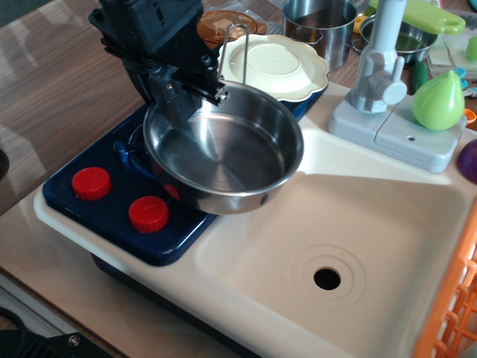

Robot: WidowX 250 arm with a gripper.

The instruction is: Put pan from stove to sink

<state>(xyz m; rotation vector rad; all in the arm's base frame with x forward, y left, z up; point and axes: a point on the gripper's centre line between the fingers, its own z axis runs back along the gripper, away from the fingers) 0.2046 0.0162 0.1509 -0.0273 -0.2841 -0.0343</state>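
While the black gripper (pixel 195 88) pinches its rear rim, the steel pan (pixel 223 147) hangs tilted, lifted off the navy stove (pixel 97 205) and overlapping the near-left edge of the cream sink (pixel 387 224).

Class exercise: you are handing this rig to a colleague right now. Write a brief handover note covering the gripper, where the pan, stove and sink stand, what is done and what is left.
Gripper: shut on the pan's rear rim, near the wire handle.
Pan: lifted and tilted, hanging partly over the stove and partly over the sink's left edge.
Sink: nothing in it, drain hole clear; faucet stands at the back.
Done: pan gripped and raised off the stove, carried partway to the sink.
Left: carry it fully over the sink, lower it in, release.
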